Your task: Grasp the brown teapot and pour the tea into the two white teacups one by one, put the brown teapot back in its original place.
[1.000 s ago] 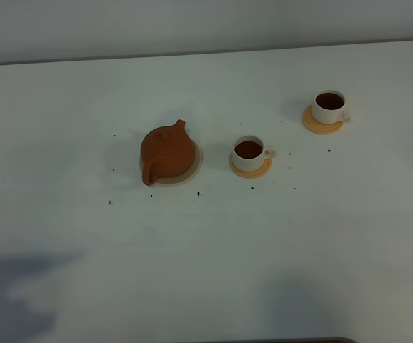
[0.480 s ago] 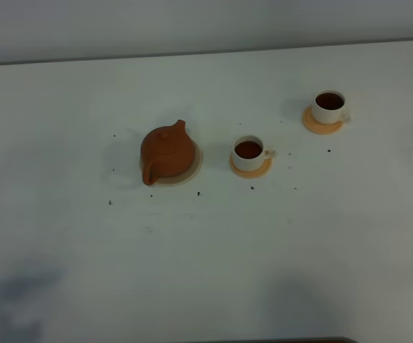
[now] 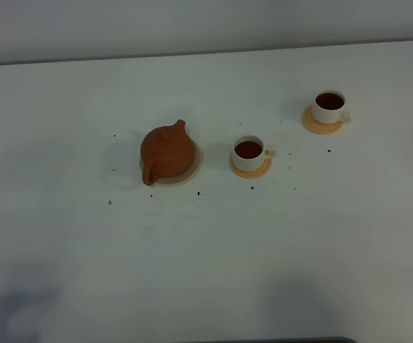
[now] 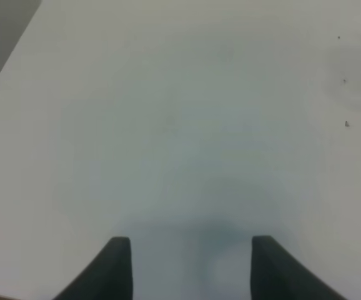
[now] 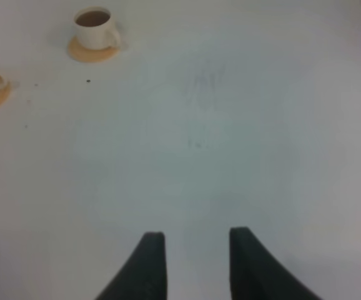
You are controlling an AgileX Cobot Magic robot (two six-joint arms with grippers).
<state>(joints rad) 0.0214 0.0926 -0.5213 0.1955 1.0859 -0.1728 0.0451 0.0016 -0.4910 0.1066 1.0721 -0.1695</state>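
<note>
Both white teacups [image 3: 249, 153] [image 3: 329, 106] hold dark tea; brown teapot [image 3: 166, 152] sits on its pale coaster [image 3: 193, 168], spout toward 1 o'clock, loop handle toward 7. Looks like the final step is done; next move, if any, is just arms parking clear. Exterior view shows no arms. Left wrist view shows only bare desk [image 4: 180, 125], left hand [image 4: 192, 262] spread wide, empty. Right wrist view catches the cups at 10–11 o'clock; right hand [image 5: 197, 262] parted, empty.
</note>
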